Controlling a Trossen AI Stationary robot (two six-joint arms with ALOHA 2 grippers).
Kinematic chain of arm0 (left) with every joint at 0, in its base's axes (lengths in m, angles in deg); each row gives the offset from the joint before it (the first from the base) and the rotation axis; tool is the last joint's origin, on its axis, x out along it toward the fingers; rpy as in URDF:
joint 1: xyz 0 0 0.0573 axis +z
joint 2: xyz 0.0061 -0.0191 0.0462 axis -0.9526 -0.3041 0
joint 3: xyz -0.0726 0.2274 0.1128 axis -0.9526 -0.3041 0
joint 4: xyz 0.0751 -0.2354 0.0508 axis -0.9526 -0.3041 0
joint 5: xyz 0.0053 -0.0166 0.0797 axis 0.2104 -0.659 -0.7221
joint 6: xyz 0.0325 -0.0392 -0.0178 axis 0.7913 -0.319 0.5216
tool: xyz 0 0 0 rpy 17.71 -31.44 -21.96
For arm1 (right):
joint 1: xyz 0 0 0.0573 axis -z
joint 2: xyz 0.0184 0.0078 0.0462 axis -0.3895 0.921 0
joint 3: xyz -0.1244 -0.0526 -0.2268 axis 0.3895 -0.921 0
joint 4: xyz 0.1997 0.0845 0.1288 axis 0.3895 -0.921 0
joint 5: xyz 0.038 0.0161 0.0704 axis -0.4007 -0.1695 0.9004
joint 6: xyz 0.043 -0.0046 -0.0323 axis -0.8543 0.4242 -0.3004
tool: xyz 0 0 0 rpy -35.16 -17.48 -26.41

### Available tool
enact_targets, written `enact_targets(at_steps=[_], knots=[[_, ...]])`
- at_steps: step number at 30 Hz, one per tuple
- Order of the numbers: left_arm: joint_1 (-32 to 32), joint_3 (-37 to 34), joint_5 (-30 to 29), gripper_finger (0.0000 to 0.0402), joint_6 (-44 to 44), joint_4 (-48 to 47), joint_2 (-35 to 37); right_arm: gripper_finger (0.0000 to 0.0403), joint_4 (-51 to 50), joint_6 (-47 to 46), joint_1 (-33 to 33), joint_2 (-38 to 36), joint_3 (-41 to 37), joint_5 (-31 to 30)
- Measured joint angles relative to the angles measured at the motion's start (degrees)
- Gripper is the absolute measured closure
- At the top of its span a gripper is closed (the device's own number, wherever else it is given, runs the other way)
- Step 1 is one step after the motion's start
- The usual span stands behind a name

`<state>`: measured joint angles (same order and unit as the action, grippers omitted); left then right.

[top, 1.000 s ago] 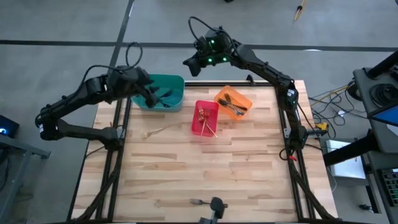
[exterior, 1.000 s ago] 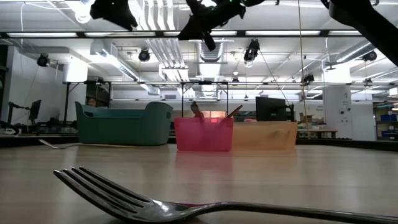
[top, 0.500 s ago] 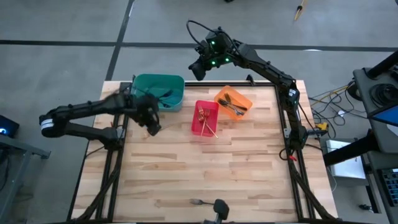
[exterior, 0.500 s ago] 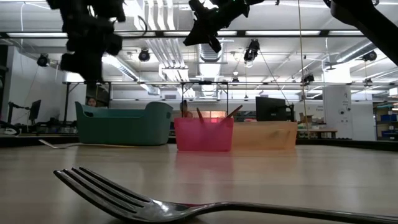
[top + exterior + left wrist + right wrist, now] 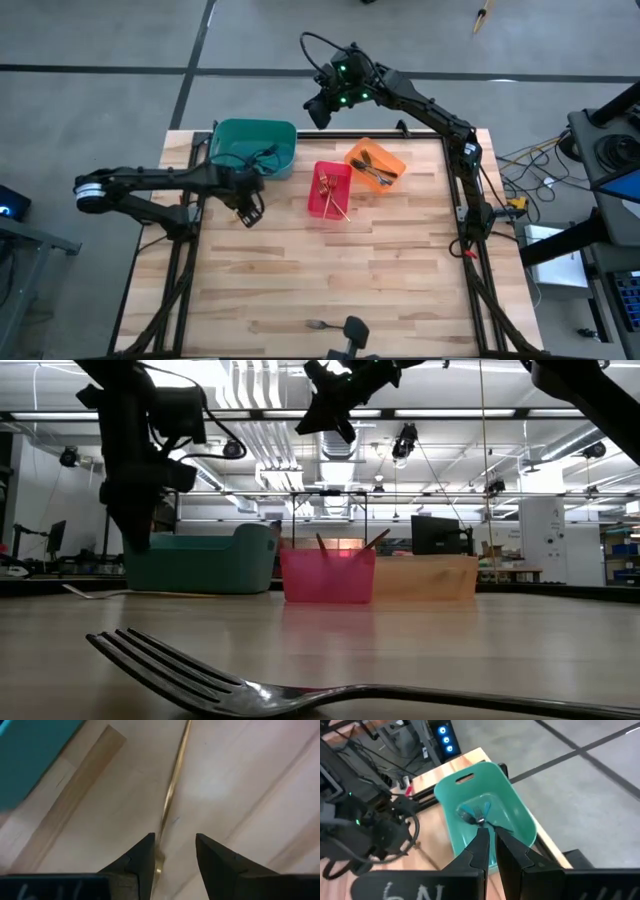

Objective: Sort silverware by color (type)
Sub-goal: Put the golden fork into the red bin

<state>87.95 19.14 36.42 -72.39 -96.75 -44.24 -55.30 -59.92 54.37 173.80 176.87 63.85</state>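
A gold fork lies flat on the wooden table, left of the red bin; in the low view it shows as a thin strip. My left gripper points down just above it, open, one finger on either side of the fork's handle; in the high view the gripper covers the fork. High over the table's far edge hangs my right gripper, shut and with nothing in it. A silver fork lies at the near edge.
The teal bin at the far left holds dark and blue-handled forks. The red bin holds gold forks, and the orange bin beside it holds dark ones. Bare wood stretches from the bins toward the silver fork at the near edge.
My left gripper has come away from above the teal bin toward the table's near side, sunk well down and tipped from slanting to pointing nearly straight down over the gold fork. The forks and bins have stayed where they were.
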Motion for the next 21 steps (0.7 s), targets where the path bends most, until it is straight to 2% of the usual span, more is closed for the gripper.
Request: enact_targets(at_steps=[6, 21], knots=[[0.0, -3.2, -0.7, 0.0281, 1.0, 5.7, -1.9, 0.0381, 3.0, -0.5, 0.4, 0.0, 0.0, -0.2], [0.0, -8.4, -0.9, 0.0281, -0.9, 10.8, -3.2, 0.0381, 9.1, -1.3, 0.9, -1.2, 0.0, -0.2]])
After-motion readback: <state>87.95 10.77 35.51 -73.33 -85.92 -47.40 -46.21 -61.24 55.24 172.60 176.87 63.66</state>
